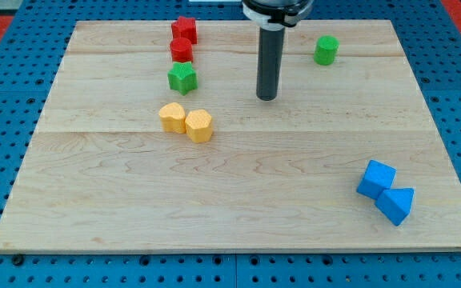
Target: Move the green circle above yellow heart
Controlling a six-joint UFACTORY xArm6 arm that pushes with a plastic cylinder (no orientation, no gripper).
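two blue blocks (385, 192) sitting nearest | two yellow (186, 121), two red (183, 39), two green: star (182, 78), circle (326, 50) | wooden board (238, 200) | no claw, tip (267, 97) touching nothing

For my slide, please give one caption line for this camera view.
My tip rests on the wooden board between the green circle and the yellow heart, touching neither.

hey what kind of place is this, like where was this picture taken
Probably a robotics lab test bench, not a home. A light wooden board lies on a blue pegboard surface, small coloured blocks such as the green circle are scattered on it, and my tip rests on the board.
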